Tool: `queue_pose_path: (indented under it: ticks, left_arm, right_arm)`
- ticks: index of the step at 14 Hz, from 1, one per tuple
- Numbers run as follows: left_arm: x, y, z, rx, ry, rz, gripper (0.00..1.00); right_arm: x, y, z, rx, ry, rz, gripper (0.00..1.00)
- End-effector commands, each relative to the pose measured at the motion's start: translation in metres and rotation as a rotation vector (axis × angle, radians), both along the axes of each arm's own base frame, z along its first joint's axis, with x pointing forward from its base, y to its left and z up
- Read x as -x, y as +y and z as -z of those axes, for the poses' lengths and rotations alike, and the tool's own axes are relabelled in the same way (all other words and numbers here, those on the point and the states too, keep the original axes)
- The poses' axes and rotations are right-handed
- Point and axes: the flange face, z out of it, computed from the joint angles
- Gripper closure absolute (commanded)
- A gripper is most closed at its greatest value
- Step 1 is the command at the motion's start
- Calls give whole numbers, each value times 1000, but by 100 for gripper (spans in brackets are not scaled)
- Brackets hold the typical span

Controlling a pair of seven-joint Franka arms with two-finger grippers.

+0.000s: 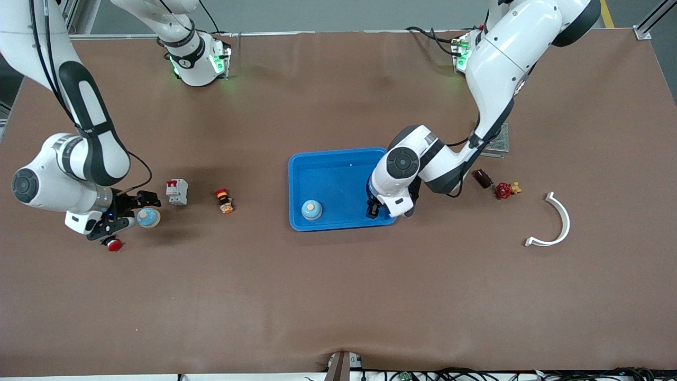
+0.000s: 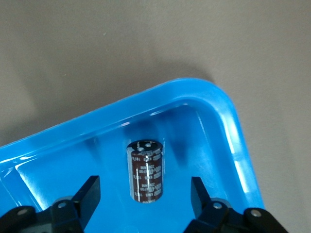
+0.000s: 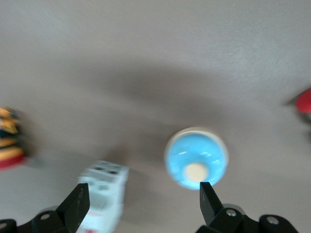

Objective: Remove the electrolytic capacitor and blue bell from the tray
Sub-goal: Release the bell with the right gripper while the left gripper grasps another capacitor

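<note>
A blue tray (image 1: pixel 338 159) lies mid-table. A dark brown capacitor (image 2: pixel 145 171) is in the tray's corner (image 2: pixel 228 111), and in the front view the left hand hides it. My left gripper (image 2: pixel 145 187) is low in that corner (image 1: pixel 380 209), open, with a gap between each finger and the capacitor. One blue bell (image 1: pixel 312 210) with a cream top sits in the tray. A second blue bell (image 1: pixel 148 217) rests on the table at the right arm's end. My right gripper (image 1: pixel 129 217) hovers open beside it, and the bell (image 3: pixel 196 158) sits just off one fingertip (image 3: pixel 206 191), not between the two.
A white circuit breaker (image 1: pixel 177 191) and an orange-red switch (image 1: pixel 225 201) lie between the bell and the tray. A red button (image 1: pixel 114 244) sits by the right hand. Toward the left arm's end are a brown cylinder (image 1: pixel 482 178), a red valve (image 1: pixel 504 190) and a white curved piece (image 1: pixel 555 222).
</note>
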Motion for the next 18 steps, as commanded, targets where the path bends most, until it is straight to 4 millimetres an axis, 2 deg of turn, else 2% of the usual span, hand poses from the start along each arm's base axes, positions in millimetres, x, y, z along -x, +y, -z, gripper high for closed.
queue_pose_path:
  ticks: [1,3,6,8,9,12,13,15,18]
  left_arm:
    - [4,-2,9,-12,3,-5,29]
    - [3,-2,10,-15,6,-5,44]
    - [4,-2,10,-16,6,5,73]
    - [1,-3,2,-13,-5,8,94]
    - [-1,-3,-3,-11,-14,8,100]
    - [-11,-1,-36,2,-64,1,100]
    - [-15,2,-49,4,-83,-5,100]
    - [-24,10,-84,0,-121,-12,100]
    - [-34,33,-120,-44,-133,50,100]
  right_arm:
    - [20,51,-49,6,4,186,0]
    - [30,81,-61,12,5,244,0]
    - [44,148,-76,23,20,331,0]
    - [54,196,-84,35,23,365,0]
    - [59,218,-85,41,27,383,0]
    - [82,305,-88,46,2,483,0]
    - [90,328,-90,39,-11,515,0]
    - [102,364,-84,24,-33,568,0]
    - [120,410,-57,25,-45,619,0]
